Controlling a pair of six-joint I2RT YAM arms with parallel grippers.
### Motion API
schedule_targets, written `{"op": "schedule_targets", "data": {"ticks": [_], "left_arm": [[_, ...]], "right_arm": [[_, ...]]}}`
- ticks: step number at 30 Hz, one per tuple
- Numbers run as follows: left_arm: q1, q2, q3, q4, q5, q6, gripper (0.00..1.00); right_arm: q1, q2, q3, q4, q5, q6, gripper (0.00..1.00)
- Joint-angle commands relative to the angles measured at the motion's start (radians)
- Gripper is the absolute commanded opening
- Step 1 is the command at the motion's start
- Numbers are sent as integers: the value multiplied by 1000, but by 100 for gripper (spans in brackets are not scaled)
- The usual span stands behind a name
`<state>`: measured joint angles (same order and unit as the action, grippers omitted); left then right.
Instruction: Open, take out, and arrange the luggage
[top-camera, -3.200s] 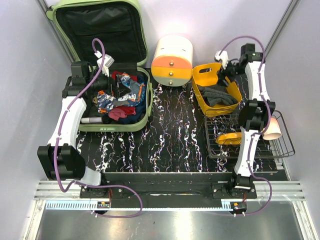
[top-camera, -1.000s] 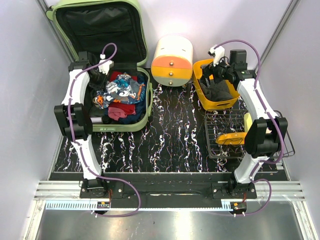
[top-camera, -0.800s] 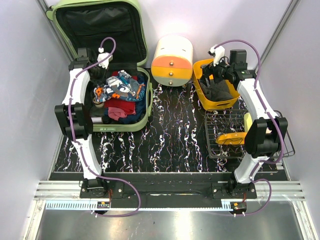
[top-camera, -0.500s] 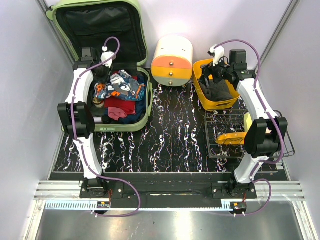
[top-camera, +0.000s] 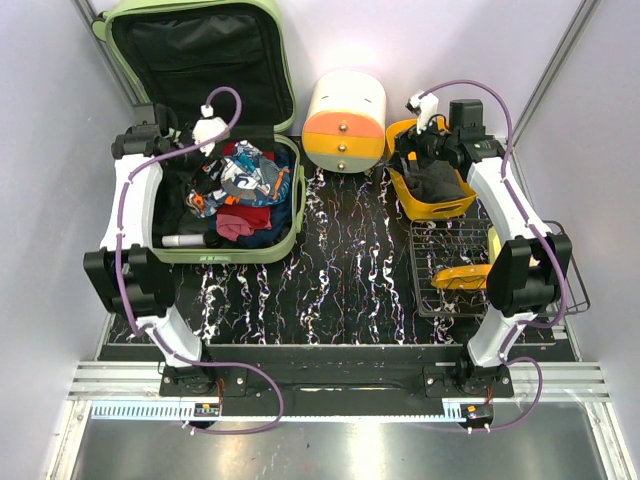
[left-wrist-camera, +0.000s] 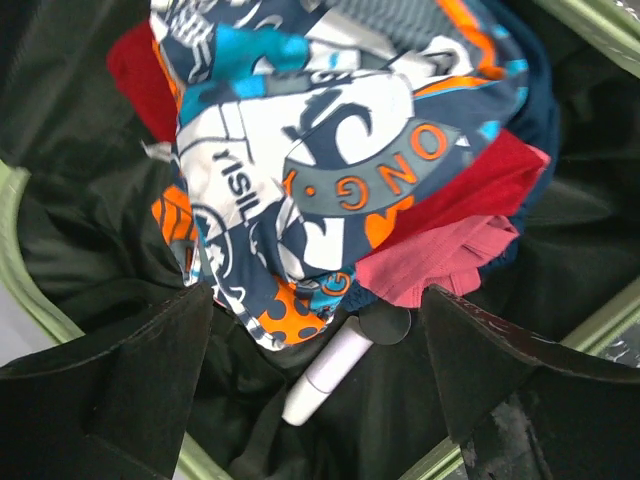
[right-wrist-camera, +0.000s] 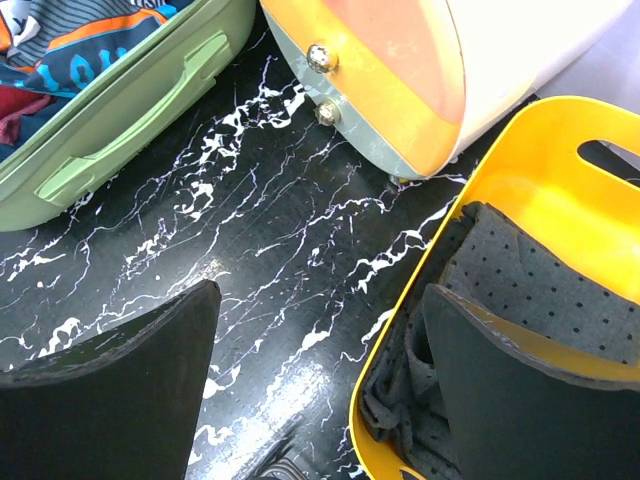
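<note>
Overhead, we see the large pale green hard-shell suitcase (top-camera: 240, 256) at the far left of the black, white-veined table (top-camera: 340, 290). Its lid is thrown back against the wall, black lining showing, and a heap of mixed clothing (top-camera: 240, 195) lies in the lower shell. The left gripper (top-camera: 210, 175) hangs over that heap. The right gripper (top-camera: 403, 163) hangs over the left rim of the yellow plastic bin (top-camera: 445, 211), beside the cream-and-orange cylindrical drawer box (top-camera: 345, 115). From the left wrist, we find the jaws spread wide and empty above a blue, white and orange printed garment (left-wrist-camera: 330, 170), with red cloth (left-wrist-camera: 480, 185) beneath it and a white tube (left-wrist-camera: 325, 385) on the lining. From the right wrist, the jaws again stand wide, holding nothing, one finger over bare table and the other over a grey dotted cloth (right-wrist-camera: 520, 290) in the bin.
</note>
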<state>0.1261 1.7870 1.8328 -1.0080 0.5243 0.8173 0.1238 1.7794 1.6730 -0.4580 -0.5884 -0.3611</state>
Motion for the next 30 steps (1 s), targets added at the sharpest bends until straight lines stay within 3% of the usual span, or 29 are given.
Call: {"op": "schedule_targets", "data": {"ticks": [1, 17, 23, 27, 30], "left_arm": [[-66, -61, -69, -27, 23, 255, 88], [-164, 144, -63, 117, -185, 405, 92], [-166, 192, -32, 227, -228, 388, 89], [-164, 221, 19, 305, -215, 278, 76], [-163, 242, 60, 361, -199, 171, 50]], "right_arm": [[20, -37, 16, 39, -28, 17, 91], [34, -72, -16, 47, -2, 36, 91], [34, -67, -7, 47, 1, 37, 91], [36, -51, 10, 51, -2, 47, 90], [43, -40, 19, 64, -7, 53, 91]]}}
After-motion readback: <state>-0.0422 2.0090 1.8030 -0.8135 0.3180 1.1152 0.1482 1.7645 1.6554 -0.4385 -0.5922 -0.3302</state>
